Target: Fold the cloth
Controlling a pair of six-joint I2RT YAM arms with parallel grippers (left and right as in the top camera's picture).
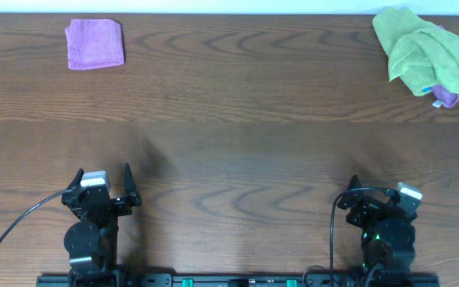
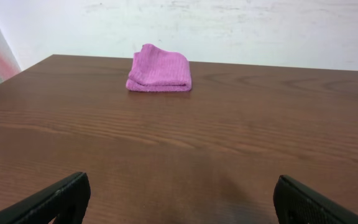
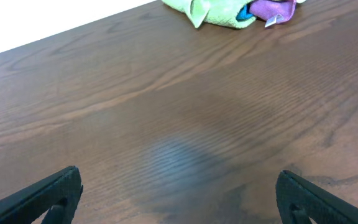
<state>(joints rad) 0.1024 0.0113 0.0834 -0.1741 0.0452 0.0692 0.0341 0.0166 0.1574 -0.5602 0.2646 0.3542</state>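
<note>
We find the left pincer [image 1: 103,171] released, its two fingers [image 2: 55,200] standing wide apart with nothing between them. It sits raised at the near edge of the surface [image 1: 237,119], on the left side, and touches no object. The right pincer [image 3: 178,173] is likewise released, with both fingers spread and only bare wood grain showing in the gap. It sits at the near edge on the right side. A black cable [image 1: 13,233] loops out from the left pincer.

Moving outward, the cloth [image 1: 95,44] lies in the far left corner of the surface, well apart from both pincers. It rests flat as a compact, roughly square bundle. The left wrist view shows stacked layers along the edge facing that camera, so we record it as folded over.

In the far right corner lies a crumpled lime-green cloth [image 1: 421,49], heaped rather than flat. A scrap of purple fabric [image 1: 447,97] and a trace of blue show beneath its near edge. We cannot tell what these scraps belong to.
</note>
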